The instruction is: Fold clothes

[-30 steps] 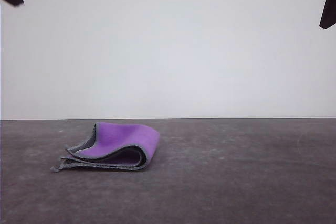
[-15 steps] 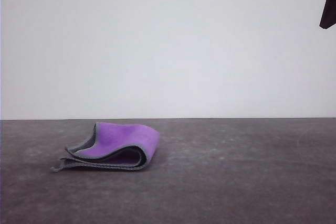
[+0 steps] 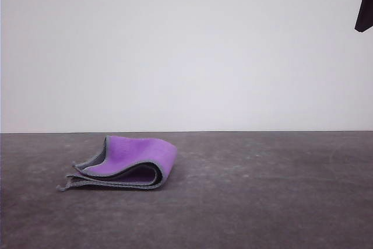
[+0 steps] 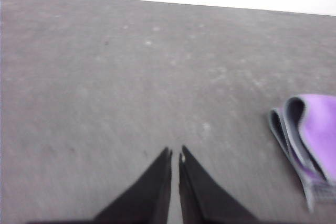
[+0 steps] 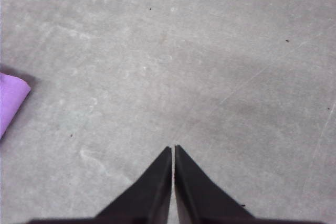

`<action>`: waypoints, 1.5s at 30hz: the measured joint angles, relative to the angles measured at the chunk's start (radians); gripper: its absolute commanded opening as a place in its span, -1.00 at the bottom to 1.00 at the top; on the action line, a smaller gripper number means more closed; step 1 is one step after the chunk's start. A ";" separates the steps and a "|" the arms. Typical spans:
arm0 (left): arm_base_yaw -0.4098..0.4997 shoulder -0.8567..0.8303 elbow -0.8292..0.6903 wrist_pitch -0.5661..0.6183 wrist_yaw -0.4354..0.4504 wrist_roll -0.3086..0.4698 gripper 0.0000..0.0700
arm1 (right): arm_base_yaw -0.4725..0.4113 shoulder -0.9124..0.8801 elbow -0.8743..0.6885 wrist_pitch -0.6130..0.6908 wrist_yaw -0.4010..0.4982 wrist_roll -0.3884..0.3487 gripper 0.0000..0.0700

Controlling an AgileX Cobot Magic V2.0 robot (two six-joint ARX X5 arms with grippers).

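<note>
Front view: a wide, dark grey, mottled table surface (image 3: 262, 196) runs back to a plain white wall (image 3: 186, 51); bare tabletop lies open to the right of the cloth and in front of it.
Cloth: the small, thick, soft cloth (image 3: 125, 166), bright purple with a grey stitched edge, lies folded over on the table's left half, rounded fold to the right, layered loose edges to the left.
Right gripper (image 5: 173, 148): black pointed fingers closed together, empty, above bare table, well apart from the cloth.
Left gripper (image 4: 175, 153): black fingers nearly touching, a thin slit between them, empty, cloth off to one side.
</note>
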 measured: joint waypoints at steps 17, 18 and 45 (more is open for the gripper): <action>0.046 0.002 -0.012 0.033 -0.005 -0.019 -0.95 | 0.000 0.000 0.000 0.001 0.000 0.000 -0.99; 0.046 0.002 -0.012 0.033 -0.005 -0.019 -0.95 | 0.000 0.000 0.000 0.000 0.000 0.000 -0.99; 0.045 0.002 -0.012 0.033 -0.005 -0.019 -0.95 | 0.000 -0.202 -0.199 0.317 0.000 -0.008 -0.99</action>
